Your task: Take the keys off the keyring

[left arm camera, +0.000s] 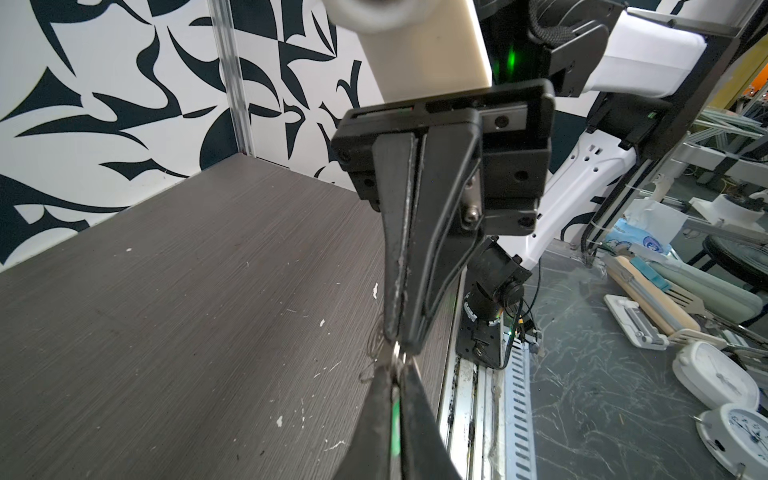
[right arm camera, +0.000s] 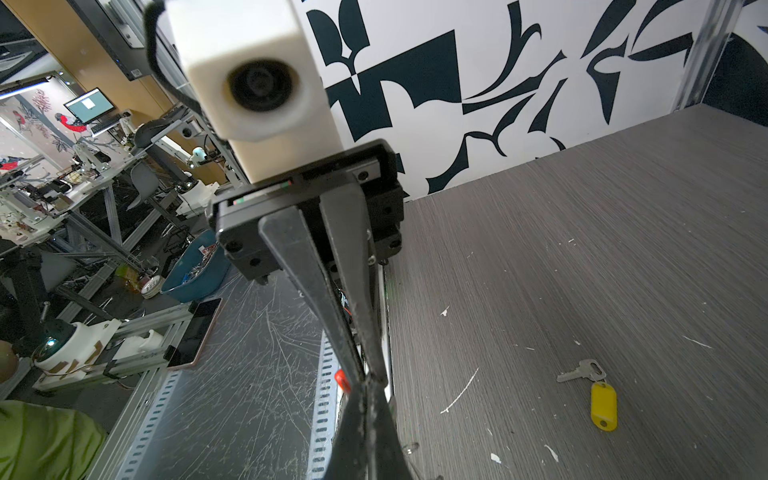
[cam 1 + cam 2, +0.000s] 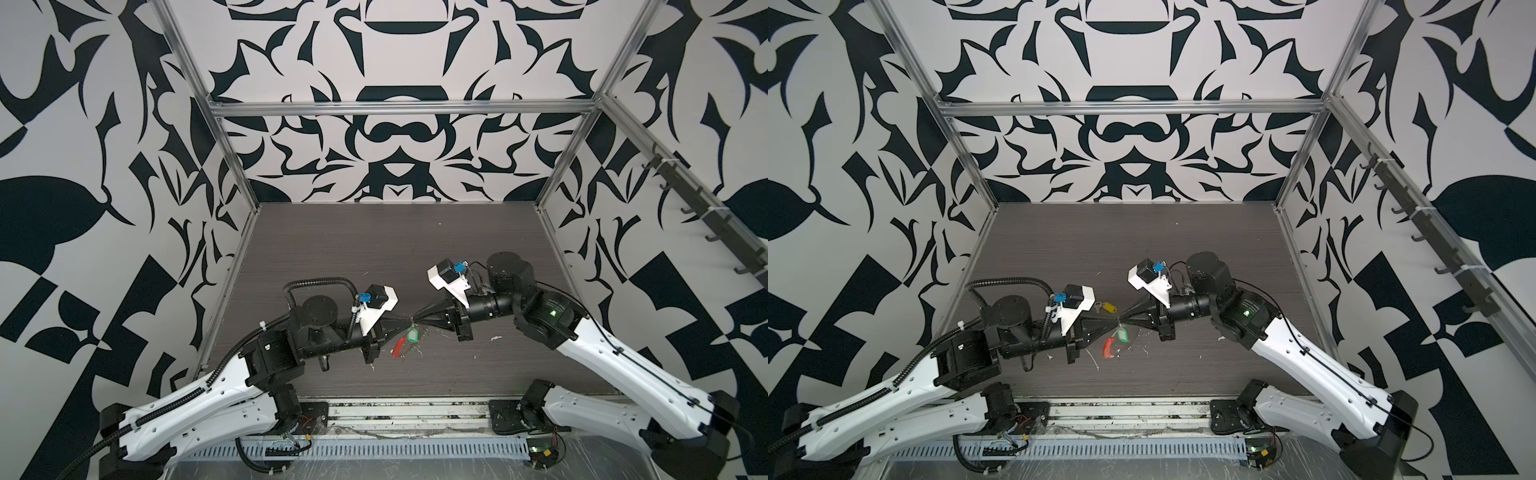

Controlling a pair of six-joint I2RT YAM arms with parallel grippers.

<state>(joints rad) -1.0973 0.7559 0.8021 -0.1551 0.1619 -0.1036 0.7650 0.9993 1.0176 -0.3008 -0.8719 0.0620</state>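
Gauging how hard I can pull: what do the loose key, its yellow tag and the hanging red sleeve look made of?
Small silvery key: metal, bright but dull-polished, with light glinting along the blade. Oblong yellow tag: probably plastic, smooth and evenly coloured with a slight sheen. Red tubular sleeve: likely flexible plastic, since it hangs in a curve; it is too small to judge its finish.
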